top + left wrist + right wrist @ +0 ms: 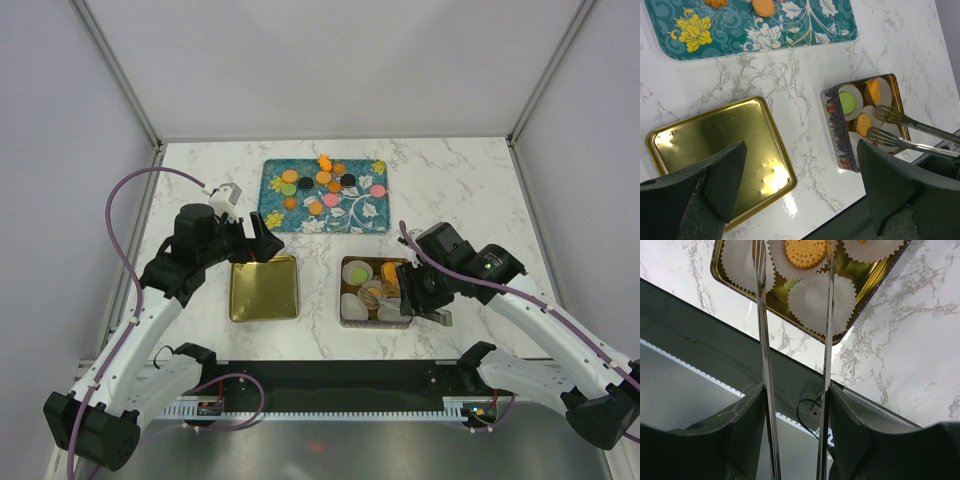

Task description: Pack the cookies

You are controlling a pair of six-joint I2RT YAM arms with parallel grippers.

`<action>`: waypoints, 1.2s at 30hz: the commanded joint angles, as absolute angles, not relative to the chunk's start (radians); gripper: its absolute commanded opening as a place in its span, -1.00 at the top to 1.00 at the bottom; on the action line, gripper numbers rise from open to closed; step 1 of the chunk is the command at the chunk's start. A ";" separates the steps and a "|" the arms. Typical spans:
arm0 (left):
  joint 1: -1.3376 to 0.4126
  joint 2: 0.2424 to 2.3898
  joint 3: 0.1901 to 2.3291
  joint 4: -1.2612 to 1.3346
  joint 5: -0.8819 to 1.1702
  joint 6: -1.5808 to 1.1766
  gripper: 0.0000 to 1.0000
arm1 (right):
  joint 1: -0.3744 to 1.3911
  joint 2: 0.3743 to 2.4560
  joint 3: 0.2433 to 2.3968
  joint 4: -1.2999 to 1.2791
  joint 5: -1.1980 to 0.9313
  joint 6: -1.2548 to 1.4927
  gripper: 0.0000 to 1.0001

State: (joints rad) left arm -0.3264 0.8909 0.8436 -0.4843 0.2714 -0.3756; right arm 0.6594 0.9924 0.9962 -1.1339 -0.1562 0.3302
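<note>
Now | left pincer [801, 160] gaping, empty, over gold lid [715, 145] | right pincer [795, 395] grips tongs [762, 340] above tin [835, 125]

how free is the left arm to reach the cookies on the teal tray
Probably yes: the left claw hangs open beside the teal tray, nothing stands between it and the cookies, and the right claw with its tongs is over the tin.

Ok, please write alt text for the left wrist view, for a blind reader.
The open left gripper hovers over a gold lid and a tin of paper cups, some holding cookies, on a marble table. Tongs reach over the tin; a teal tray lies beyond.
</note>
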 commanded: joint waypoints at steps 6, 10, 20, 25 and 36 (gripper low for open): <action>-0.325 0.893 0.842 -0.480 0.287 -0.347 -0.99 | 0.664 0.982 1.075 -1.117 -0.140 0.350 -0.02; -0.325 0.893 0.842 -0.480 0.287 -0.347 -0.99 | 0.664 1.032 1.189 -1.086 -0.111 0.342 0.05; -0.325 0.884 0.844 -0.483 0.267 -0.345 -0.99 | 0.664 1.480 1.446 -0.790 -0.043 0.267 -0.06; -0.325 0.864 0.842 -0.486 0.238 -0.342 -1.00 | 0.664 1.734 1.655 -0.784 0.014 0.235 -0.16; -0.325 0.857 0.845 -0.489 0.232 -0.342 -1.00 | 0.664 1.928 1.789 -0.772 0.052 0.227 -0.22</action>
State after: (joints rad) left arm -0.3264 0.8722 0.8436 -0.4854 0.2401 -0.3756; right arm 0.6594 1.9160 1.7302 -0.8043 0.0311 0.2409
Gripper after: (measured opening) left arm 0.995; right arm 0.618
